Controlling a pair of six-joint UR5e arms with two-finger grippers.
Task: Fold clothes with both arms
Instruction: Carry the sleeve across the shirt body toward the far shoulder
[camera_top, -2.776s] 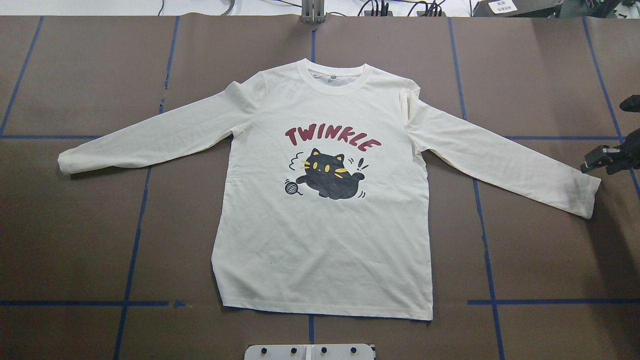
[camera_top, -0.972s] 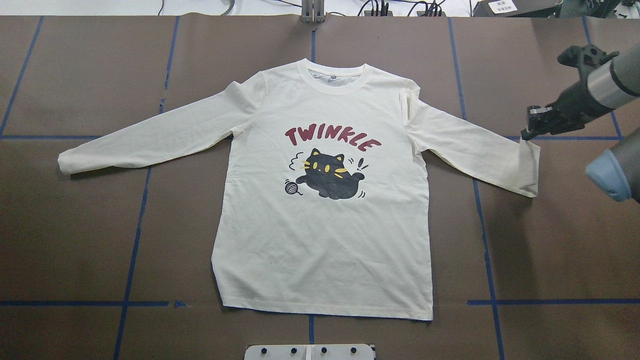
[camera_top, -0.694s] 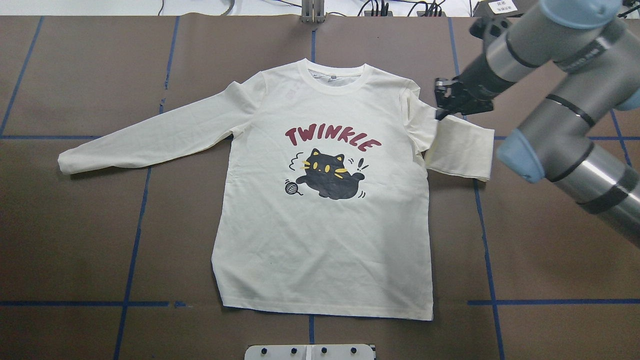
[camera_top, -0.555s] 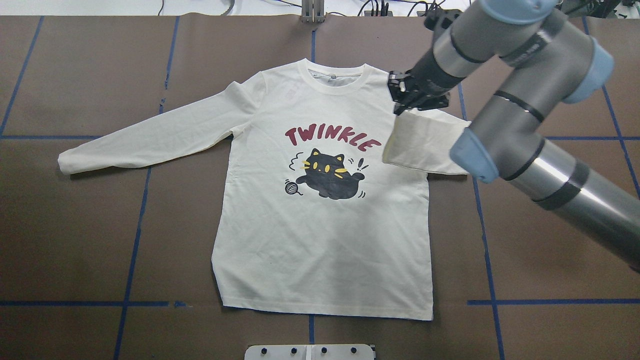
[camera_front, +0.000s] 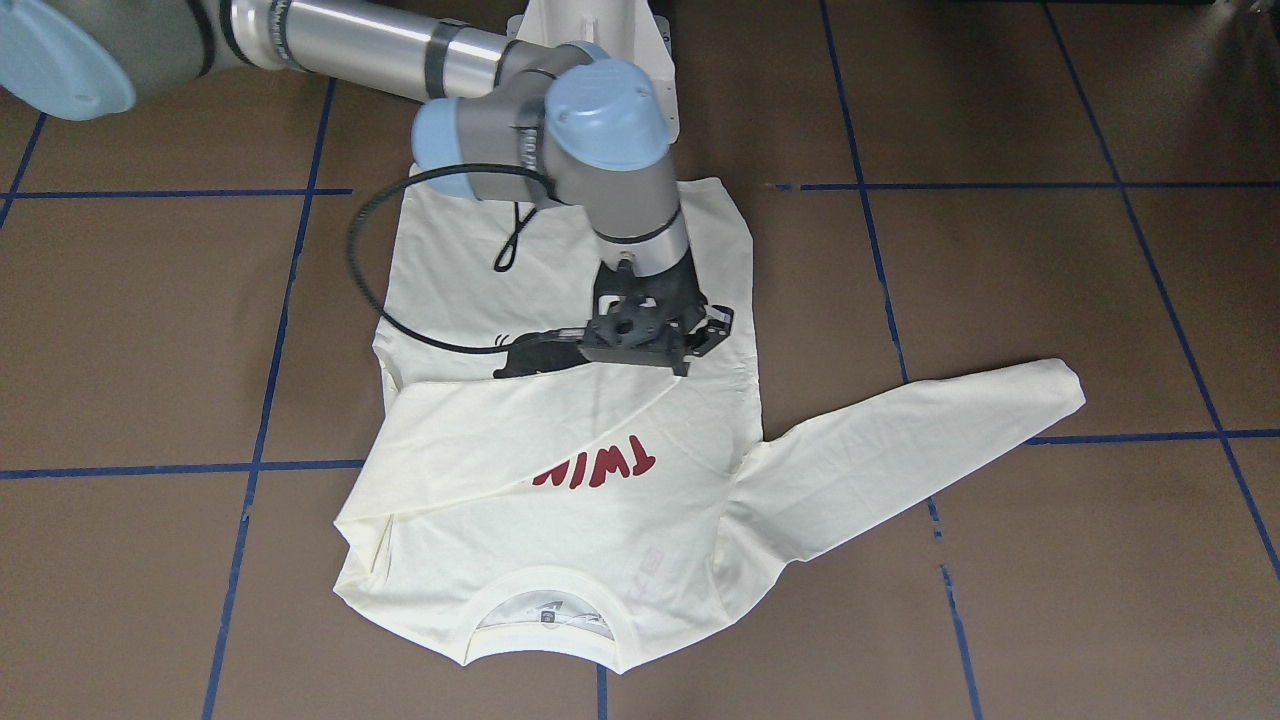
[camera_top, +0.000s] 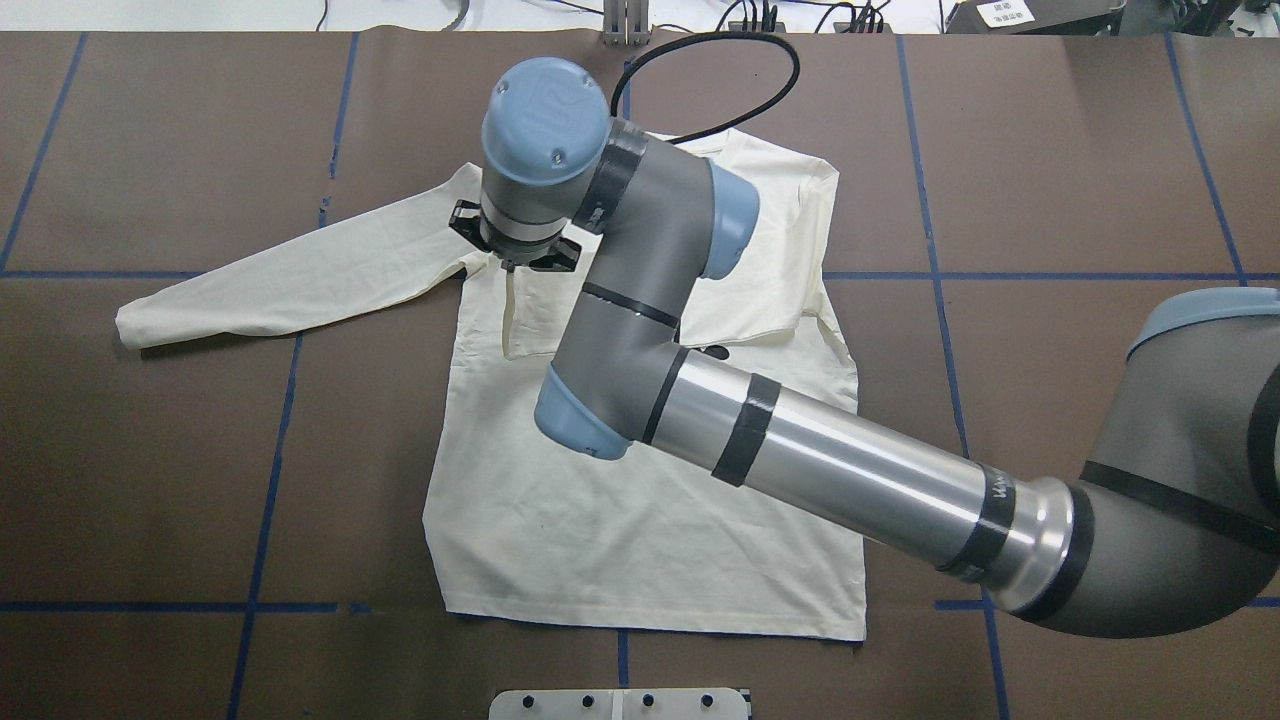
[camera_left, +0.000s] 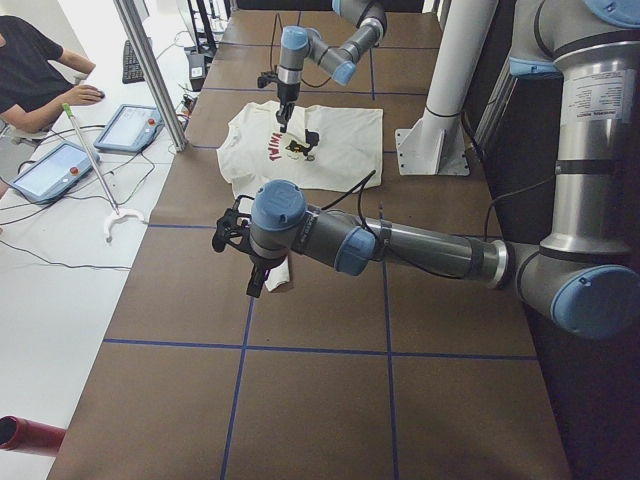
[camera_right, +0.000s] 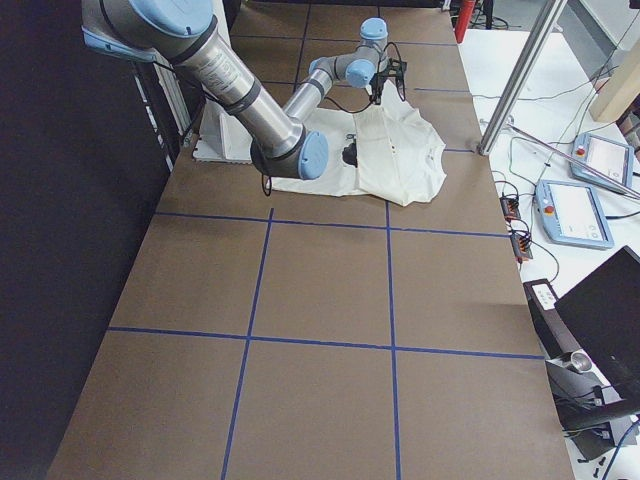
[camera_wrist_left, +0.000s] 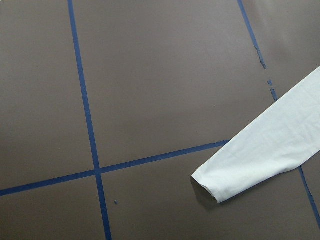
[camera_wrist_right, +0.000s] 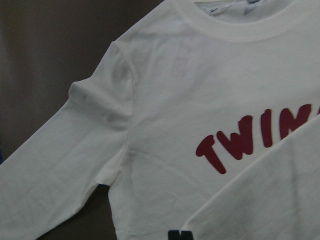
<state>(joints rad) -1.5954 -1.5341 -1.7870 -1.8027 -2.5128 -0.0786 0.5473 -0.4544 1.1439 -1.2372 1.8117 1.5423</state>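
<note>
The T-shirt (camera_top: 640, 520) lies flat and print-up in the middle of the counter (camera_top: 150, 480). One sleeve is already laid over the chest. This folded sleeve (camera_front: 480, 420) runs from its shoulder slantwise across the red lettering (camera_front: 595, 465). Its end rises to the right arm (camera_top: 800, 450), whose jaws are pressed together on it, just above the chest near the opposite armpit.

The other, outstretched sleeve (camera_top: 300, 280) is what the next fold turns on, as we read it. Its long axis runs from the shoulder out toward the robot's left, slanting a little toward the robot. Its cuff (camera_wrist_left: 215, 182) lies flat on bare counter, well apart from the right jaws. The left arm (camera_left: 420, 250) is plainly the nearer one, as it hangs out beyond that end of the sleeve. In the left wrist view the cuff sits low and to the right, so we judge the left jaws to be off to one side of it, not over it. Whether the left jaws are spread or pressed together we cannot tell.
</note>
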